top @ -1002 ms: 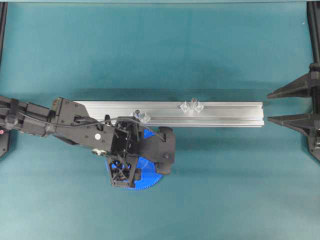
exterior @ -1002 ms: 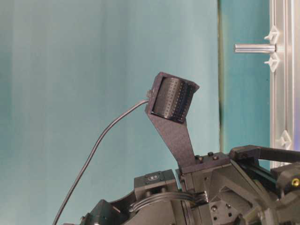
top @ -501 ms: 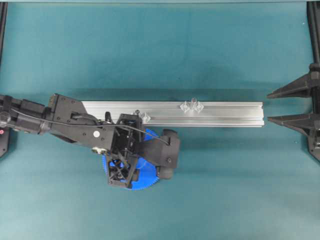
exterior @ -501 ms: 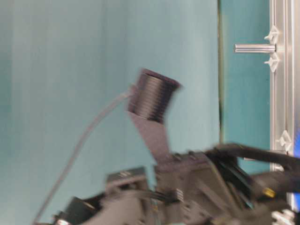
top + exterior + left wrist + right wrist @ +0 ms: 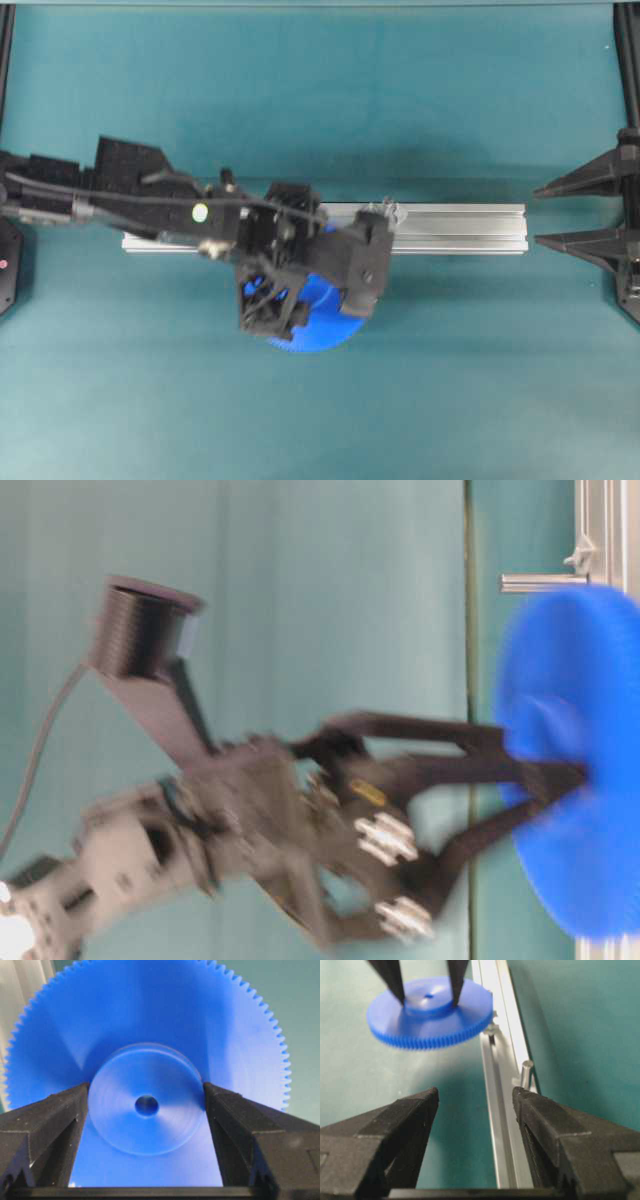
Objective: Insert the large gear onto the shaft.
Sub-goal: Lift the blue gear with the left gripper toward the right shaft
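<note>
The left gripper (image 5: 146, 1110) clamps the gear (image 5: 150, 1060) by its hub and holds it off the desk, beside the rail (image 5: 502, 1110). It is not yet over a shaft (image 5: 526, 1072); aligning and lowering remain. The right gripper (image 5: 475, 1105) waits released.

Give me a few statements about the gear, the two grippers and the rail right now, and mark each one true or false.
1. The left gripper grips the large gear by its raised hub. True.
2. The large gear lies flat on the table. False: it is held up off the table beside the aluminium rail.
3. The right gripper is shut on a pin. False: it is open and holds nothing.
4. Two upright pins stand on the rail. True.
5. The gear already sits on a pin. False: its centre hole is empty.
</note>
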You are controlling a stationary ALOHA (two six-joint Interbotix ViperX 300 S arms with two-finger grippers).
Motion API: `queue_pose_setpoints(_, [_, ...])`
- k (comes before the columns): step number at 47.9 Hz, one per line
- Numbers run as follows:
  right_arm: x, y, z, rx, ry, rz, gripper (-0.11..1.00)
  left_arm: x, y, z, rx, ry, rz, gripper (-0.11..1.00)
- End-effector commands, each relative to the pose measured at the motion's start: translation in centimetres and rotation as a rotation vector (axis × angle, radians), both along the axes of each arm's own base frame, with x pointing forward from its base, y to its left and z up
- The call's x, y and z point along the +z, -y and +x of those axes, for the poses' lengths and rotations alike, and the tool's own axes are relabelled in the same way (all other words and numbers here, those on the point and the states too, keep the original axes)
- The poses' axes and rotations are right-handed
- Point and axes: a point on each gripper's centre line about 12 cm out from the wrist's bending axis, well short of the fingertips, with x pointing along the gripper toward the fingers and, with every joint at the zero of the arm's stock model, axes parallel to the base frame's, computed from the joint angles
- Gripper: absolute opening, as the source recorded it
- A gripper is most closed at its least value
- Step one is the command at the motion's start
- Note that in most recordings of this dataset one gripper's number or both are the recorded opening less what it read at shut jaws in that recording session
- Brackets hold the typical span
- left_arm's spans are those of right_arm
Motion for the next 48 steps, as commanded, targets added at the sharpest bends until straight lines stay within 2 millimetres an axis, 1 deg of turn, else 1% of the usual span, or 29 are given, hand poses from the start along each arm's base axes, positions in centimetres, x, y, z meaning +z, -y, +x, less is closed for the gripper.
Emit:
queue_pose_setpoints(1, [0.4,0.0,0.2,-0.003,0.017,0.01,0.7,3.2,-1.4,1.0,0.005,0.086,0.015,0.78])
queue_pose_setpoints(6, [0.5,0.0,0.1,-0.003,0.028,0.009,0.7,3.4,-2.2,2.0,-0.008,0.098,0.034,0.78])
queue_pose_setpoints(12, [0.5,0.0,-0.1,-0.003,0.04,0.008,0.7,3.4,-2.4,3.0,-0.046,0.102,0.058,0.78])
queue_pose_setpoints(21, [0.5,0.0,-0.3,-0.006,0.048,0.008,0.7,3.0,-3.2,4.5,-0.075,0.079,0.084,0.78])
queue_pose_setpoints(36, [0.1,0.0,-0.4,-0.006,0.043,0.008,0.7,3.7,-5.9,7.0,-0.096,0.117,0.133,0.78])
queue_pose_setpoints(42, [0.2,0.0,-0.5,-0.006,0.049,0.007,0.7,3.5,-7.1,7.9,-0.098,0.097,0.145,0.78])
queue_pose_setpoints(48, [0.1,0.0,-0.6,-0.006,0.052,0.006,0.7,2.8,-7.6,8.6,-0.095,0.061,0.142,0.78])
